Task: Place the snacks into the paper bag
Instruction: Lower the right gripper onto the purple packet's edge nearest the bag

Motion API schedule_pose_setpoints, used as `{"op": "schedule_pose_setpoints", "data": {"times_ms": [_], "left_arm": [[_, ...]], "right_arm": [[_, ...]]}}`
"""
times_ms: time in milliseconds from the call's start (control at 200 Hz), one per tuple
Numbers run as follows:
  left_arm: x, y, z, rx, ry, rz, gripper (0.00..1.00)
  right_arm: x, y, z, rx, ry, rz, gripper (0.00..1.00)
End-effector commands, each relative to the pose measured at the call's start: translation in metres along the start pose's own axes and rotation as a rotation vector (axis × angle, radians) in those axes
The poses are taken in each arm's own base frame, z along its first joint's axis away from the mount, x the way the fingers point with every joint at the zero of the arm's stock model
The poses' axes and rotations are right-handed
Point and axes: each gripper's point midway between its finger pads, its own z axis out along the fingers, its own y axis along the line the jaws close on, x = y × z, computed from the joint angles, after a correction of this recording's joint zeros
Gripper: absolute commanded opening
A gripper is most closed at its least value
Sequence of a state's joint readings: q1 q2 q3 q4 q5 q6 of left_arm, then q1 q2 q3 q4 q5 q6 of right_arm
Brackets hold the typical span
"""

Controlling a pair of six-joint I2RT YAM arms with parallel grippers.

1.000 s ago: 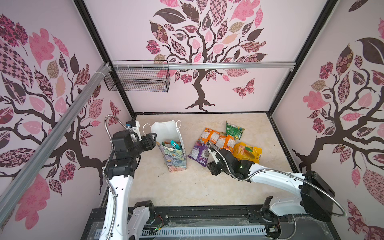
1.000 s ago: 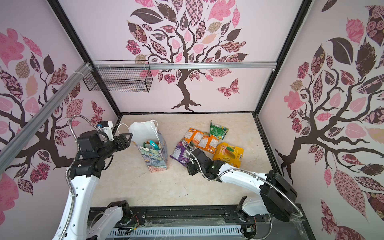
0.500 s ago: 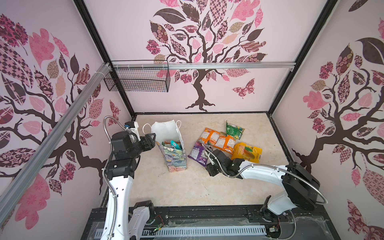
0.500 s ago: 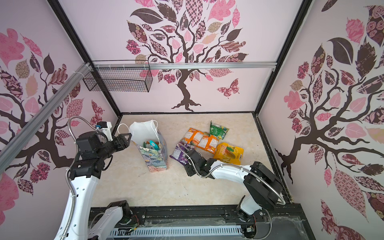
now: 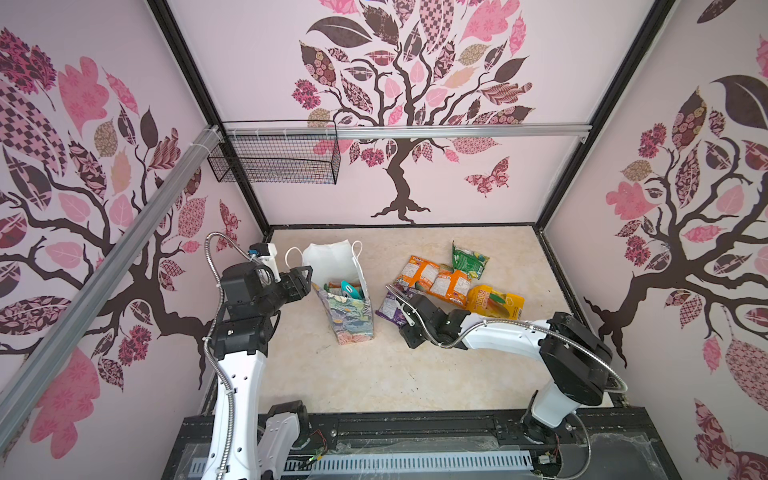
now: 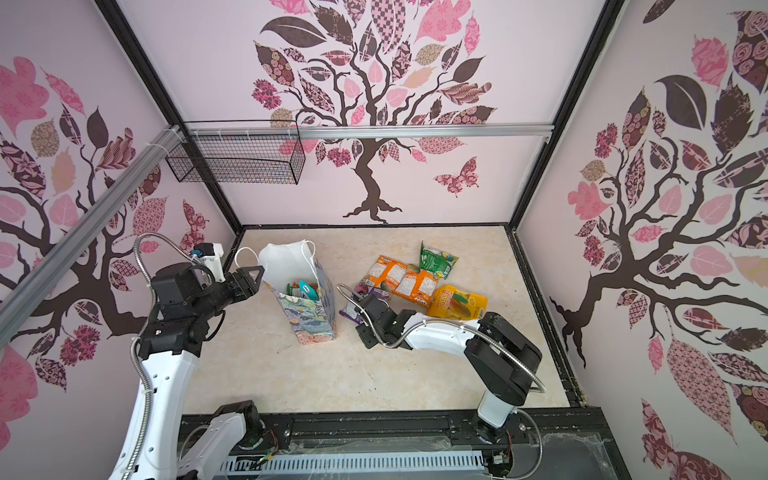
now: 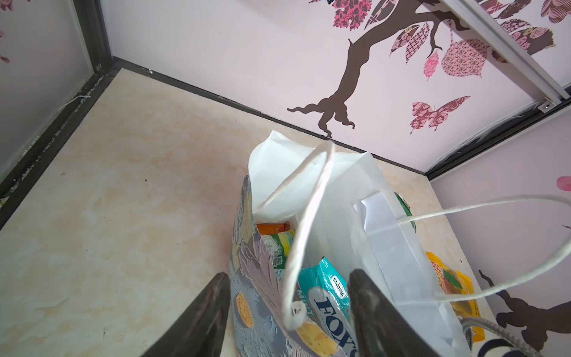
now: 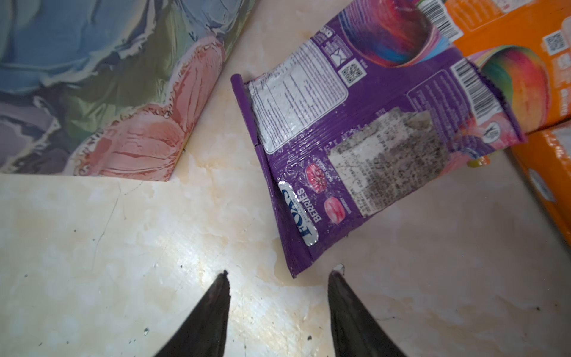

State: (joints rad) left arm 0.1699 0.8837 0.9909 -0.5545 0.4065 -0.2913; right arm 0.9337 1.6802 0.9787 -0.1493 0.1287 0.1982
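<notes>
The paper bag [image 5: 349, 320] [image 6: 311, 316] stands upright left of centre, its floral side [image 8: 108, 77] close to my right wrist. A teal packet [image 7: 324, 290] and other snacks sit inside it. My left gripper [image 5: 307, 276] [image 7: 289, 273] is open, its fingers straddling the bag's near wall and cord handle. Lying flat right of the bag is a purple packet [image 5: 390, 305] [image 8: 355, 139]. My right gripper [image 5: 401, 309] [image 8: 279, 273] is low over the floor and open, with the packet's corner just ahead of its tips. Nothing is held.
Two orange packets [image 5: 432, 280], a green one [image 5: 468, 257] and a yellow one [image 5: 494, 301] lie behind and right of the purple packet. A black wire basket [image 5: 274, 158] hangs on the back rail at upper left. Walls close in the floor on three sides.
The right arm's elbow has swung inward to the left while its gripper stays by the purple packet, and its jaws have narrowed. The left arm and bag have not moved.
</notes>
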Motion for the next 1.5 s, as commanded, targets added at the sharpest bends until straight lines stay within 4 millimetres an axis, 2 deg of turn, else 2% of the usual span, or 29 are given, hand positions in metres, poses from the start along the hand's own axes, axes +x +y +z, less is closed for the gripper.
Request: {"op": "schedule_pose_setpoints", "data": {"times_ms": [0, 180, 290, 465, 1175, 1325, 1495], "left_arm": [[0.002, 0.0, 0.003, 0.017, -0.004, -0.003, 0.64], [0.002, 0.001, 0.003, 0.016, -0.006, 0.0, 0.64], [0.002, 0.0, 0.003, 0.017, -0.008, 0.0, 0.64], [0.001, 0.0, 0.002, 0.018, -0.009, 0.002, 0.64], [0.002, 0.0, 0.002, 0.023, -0.009, 0.002, 0.64], [0.002, 0.0, 0.002, 0.02, -0.007, 0.002, 0.64], [0.002, 0.001, 0.003, 0.018, -0.008, 0.002, 0.64]], "right_arm": [[-0.01, 0.01, 0.004, 0.009, -0.01, -0.078, 0.5], [-0.013, 0.009, 0.013, 0.039, 0.003, -0.115, 0.49], [-0.013, 0.007, 0.021, 0.094, 0.012, -0.157, 0.42], [-0.012, 0.01, 0.032, 0.1, 0.024, -0.17, 0.41], [-0.002, -0.017, 0.055, 0.264, 0.028, -0.203, 0.38], [-0.002, -0.016, 0.057, 0.258, 0.026, -0.189, 0.26], [-0.003, -0.012, 0.054, 0.2, 0.022, -0.142, 0.07]]}}
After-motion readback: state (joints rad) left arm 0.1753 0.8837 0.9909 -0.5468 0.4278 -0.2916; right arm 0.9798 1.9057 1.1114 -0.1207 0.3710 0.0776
